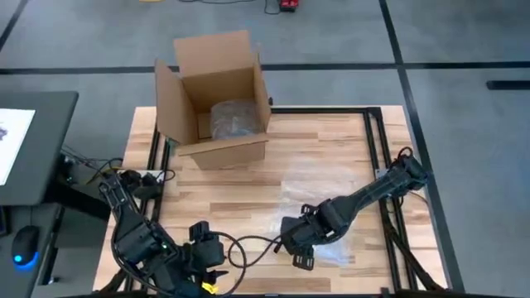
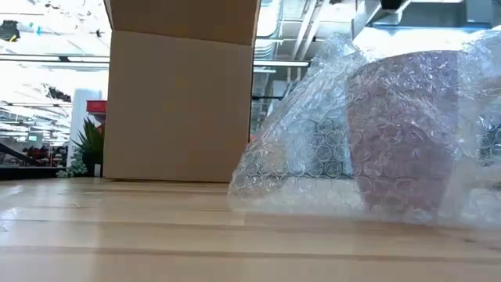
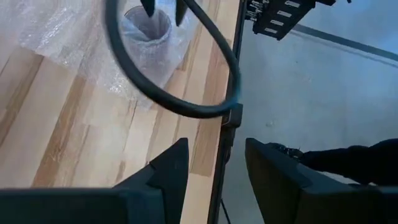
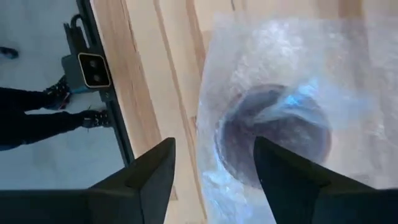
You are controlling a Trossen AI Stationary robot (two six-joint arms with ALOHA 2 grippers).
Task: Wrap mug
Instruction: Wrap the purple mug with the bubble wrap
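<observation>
The mug [image 2: 399, 133] stands upright on the table near its front edge, right of centre. It is covered in clear bubble wrap [image 2: 305, 149], which spreads over the wood around it [image 1: 331, 203]. My right gripper [image 4: 214, 146] is open and hangs over the mug's wrap-lined mouth [image 4: 273, 134]. The left wrist view shows its fingers [image 3: 149, 6] just above the rim of the mug [image 3: 146, 28]. My left gripper [image 3: 214, 162] is open at the near left [image 1: 211, 261], with nothing between its fingers. My right gripper stands over the mug's wrapped mouth [image 3: 148, 17] with its fingers pointing down. I cannot tell whether its fingertips touch the bubble wrap there.
An open cardboard box [image 1: 219, 99] stands at the far edge with a bubble-wrapped bundle [image 1: 236, 118] inside; in the low view it [image 2: 184, 102] rises to the left of the mug. A black cable [image 3: 174, 99] loops between the two grippers. A person's dark shoes [image 4: 74, 106] show beyond the near edge.
</observation>
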